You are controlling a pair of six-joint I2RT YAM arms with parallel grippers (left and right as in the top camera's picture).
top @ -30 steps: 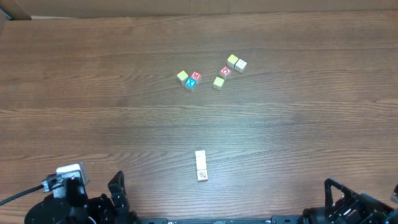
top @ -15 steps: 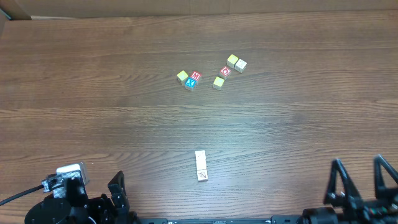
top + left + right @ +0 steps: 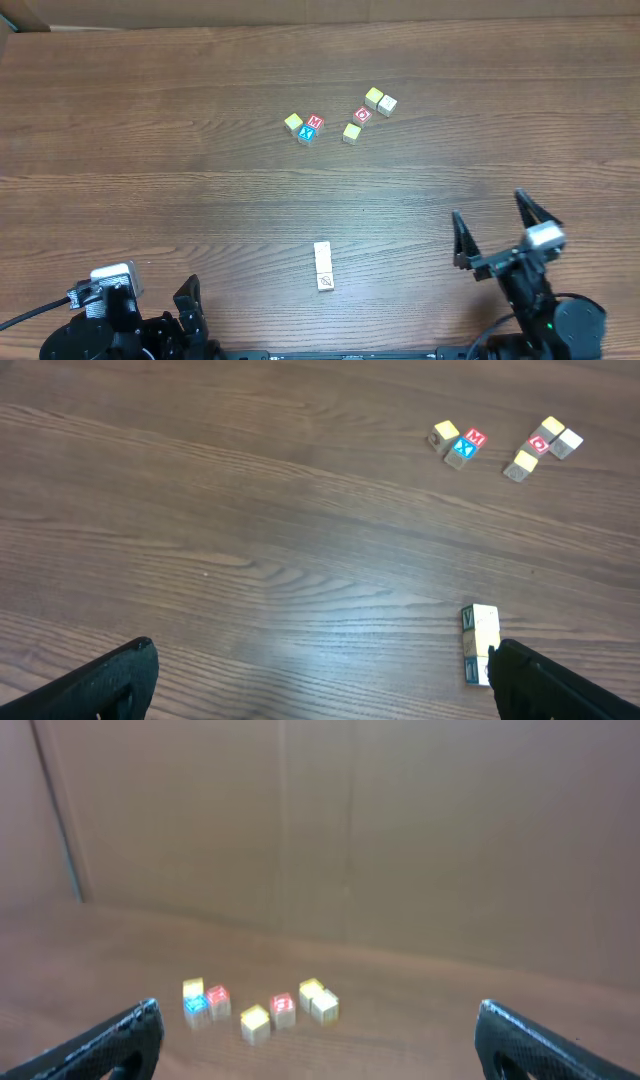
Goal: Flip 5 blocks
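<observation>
Standing spread, empty: left fingers by front edge, right fingers farther in | blocks clustered well apart toward far edge | open worktop between.

**Grain, Paint and Matt Black**

Table: brown wood grain, smooth, with a faint sheen. Blocks: pale wood, tops painted yellow, red and blue; too small to judge gloss. Row nearer the arms: cream faces, black print. Left gripper and right gripper: matt black fingers, plastic by the look. Backdrop: flat brown, dull, like cardboard, blurred.
</observation>
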